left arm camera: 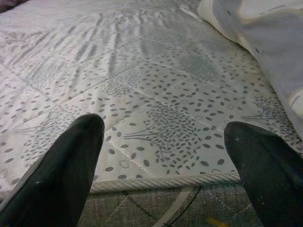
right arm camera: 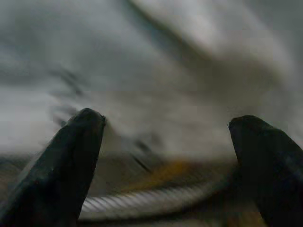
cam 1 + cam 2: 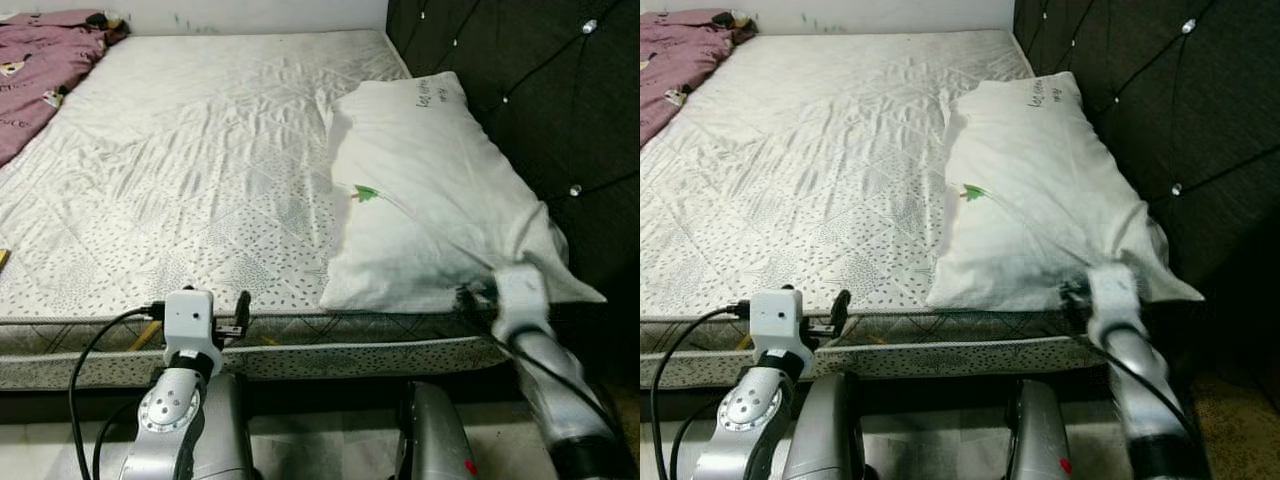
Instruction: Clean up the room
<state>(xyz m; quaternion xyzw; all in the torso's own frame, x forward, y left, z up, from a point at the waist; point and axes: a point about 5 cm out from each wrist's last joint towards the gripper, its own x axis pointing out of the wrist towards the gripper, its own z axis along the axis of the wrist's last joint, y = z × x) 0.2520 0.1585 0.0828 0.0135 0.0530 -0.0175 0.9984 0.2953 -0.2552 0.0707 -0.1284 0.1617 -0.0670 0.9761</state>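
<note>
Bare mattress (image 3: 190, 170), white quilted with a dotted pattern, seen from its near edge. White pillow (image 3: 425, 185) lying on the right side of the mattress, up against the dark tufted headboard (image 3: 520, 90), long axis running away from the robot; small green mark and some handwriting on its cover. Near right corner of the pillow bunched up and overhanging the mattress edge. Pink blanket (image 3: 40, 70) heaped at the far left corner.

Right gripper (image 2: 168, 156) raised to the mattress edge, directly at the pillow's near corner. Fingers (image 2: 71, 161) spread wide apart, nothing between them; white fabric just beyond the tips, corded mattress edge below. Wrist picture blurred, so contact with the pillow not certain. Head views put the white wrist block just beside, possibly touching, the bunched corner.

Left gripper (image 1: 165, 156) low at the near edge of the mattress, left of the pillow. Fingers (image 1: 66, 165) wide open, empty, tips poised at the piped edge. Pillow's edge visible beyond them, well off to the side, apart from both fingers.
</note>
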